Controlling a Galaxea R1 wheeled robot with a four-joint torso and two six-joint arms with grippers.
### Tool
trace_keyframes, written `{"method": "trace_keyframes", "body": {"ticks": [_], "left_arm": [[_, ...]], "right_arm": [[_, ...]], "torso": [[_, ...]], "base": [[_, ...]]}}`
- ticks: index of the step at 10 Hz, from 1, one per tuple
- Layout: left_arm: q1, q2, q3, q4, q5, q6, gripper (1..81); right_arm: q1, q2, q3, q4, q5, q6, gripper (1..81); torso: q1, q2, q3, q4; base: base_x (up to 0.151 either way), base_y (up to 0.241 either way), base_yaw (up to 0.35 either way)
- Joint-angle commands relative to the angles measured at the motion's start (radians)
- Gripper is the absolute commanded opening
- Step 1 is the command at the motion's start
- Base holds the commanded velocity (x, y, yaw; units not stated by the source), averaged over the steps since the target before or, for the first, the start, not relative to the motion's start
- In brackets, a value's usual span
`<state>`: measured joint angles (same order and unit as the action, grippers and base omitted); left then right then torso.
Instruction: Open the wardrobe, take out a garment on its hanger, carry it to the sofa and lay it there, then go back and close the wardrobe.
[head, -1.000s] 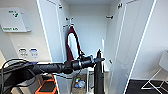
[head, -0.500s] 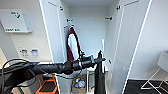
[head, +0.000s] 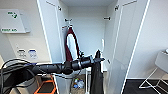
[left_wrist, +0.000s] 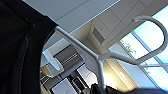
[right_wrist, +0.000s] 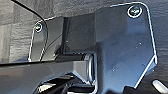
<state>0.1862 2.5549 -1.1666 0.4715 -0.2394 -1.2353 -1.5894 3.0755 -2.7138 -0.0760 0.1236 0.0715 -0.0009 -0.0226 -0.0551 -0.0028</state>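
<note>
The wardrobe (head: 87, 30) stands open, both white doors swung wide, with black hooks on its side walls. My left arm reaches in from the left, and the left gripper (head: 100, 60) sits in front of the opening, shut on the white hanger (left_wrist: 82, 48). The black garment (head: 96, 77) hangs straight down from it, clear of the wardrobe's hooks. In the left wrist view the garment (left_wrist: 17, 50) drapes over one shoulder of the hanger and the curved hook (left_wrist: 150, 37) is free. A maroon jacket with white sleeves (head: 68, 47) still hangs inside at the left.
The right door (head: 125, 50) stands close beside the garment. A first aid box (head: 15, 21) is on the left wall, an orange object (head: 46, 87) lies low at the left, small items (head: 77, 82) lie on the wardrobe floor, and a white chair (head: 160, 67) stands at the right.
</note>
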Motion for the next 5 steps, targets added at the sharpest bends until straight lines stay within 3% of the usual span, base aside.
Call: {"method": "trace_keyframes", "body": {"ticks": [1,5], "left_arm": [[-0.176,0.006,0.013,0.009,-0.040,0.008,1.0],[-0.176,-0.013,0.011,0.009,-0.043,0.004,1.0]], "right_arm": [[0.033,0.008,0.007,-0.001,-0.053,-0.004,81.1],[0.030,0.007,0.005,-0.001,-0.052,-0.004,81.1]], "torso": [[0.001,0.000,0.000,0.000],[0.001,0.000,0.000,0.000]], "base": [[0.000,0.000,-0.288],[0.000,0.000,-0.296]]}}
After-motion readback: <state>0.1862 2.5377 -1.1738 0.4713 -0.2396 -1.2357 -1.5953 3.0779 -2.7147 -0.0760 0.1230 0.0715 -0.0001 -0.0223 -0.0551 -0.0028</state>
